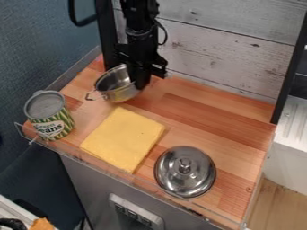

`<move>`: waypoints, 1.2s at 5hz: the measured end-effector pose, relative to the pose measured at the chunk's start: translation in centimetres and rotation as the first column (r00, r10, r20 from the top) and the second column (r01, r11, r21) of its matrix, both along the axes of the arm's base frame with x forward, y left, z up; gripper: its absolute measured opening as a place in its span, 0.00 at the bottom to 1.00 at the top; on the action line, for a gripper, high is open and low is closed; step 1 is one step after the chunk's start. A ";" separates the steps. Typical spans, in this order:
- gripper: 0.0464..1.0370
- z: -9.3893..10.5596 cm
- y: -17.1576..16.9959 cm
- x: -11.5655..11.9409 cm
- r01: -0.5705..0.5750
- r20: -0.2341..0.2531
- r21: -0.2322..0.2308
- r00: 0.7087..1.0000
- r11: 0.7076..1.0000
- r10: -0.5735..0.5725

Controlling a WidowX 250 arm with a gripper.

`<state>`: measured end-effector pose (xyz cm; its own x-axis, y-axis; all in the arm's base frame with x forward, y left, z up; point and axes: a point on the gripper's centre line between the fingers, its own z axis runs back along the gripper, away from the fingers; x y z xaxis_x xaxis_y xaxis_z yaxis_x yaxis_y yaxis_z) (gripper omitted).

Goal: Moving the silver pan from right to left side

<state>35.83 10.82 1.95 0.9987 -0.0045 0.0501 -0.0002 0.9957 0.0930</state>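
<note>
Pan of round silver metal (pixel 116 90) has the black gripper (pixel 142 82) at its rim, likely to move it; I cannot tell the jaws' gap or hold.

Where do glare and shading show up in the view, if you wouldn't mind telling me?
In the camera view, bright highlights sit on the shiny lid, mixed with darker reflections; also in the camera view, the pan shows bright and dark patches on its metal, while the yellow cloth looks matte and fairly evenly lit.
</note>
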 end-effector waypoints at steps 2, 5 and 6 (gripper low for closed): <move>0.02 -1.3 0.7 0.7 -0.044 -0.012 0.064 0.999 0.997 0.045; 0.48 -1.0 0.4 0.9 -0.060 -0.014 0.041 0.998 0.997 0.061; 0.79 0.6 0.0 1.1 -0.045 0.013 0.017 0.999 0.999 0.045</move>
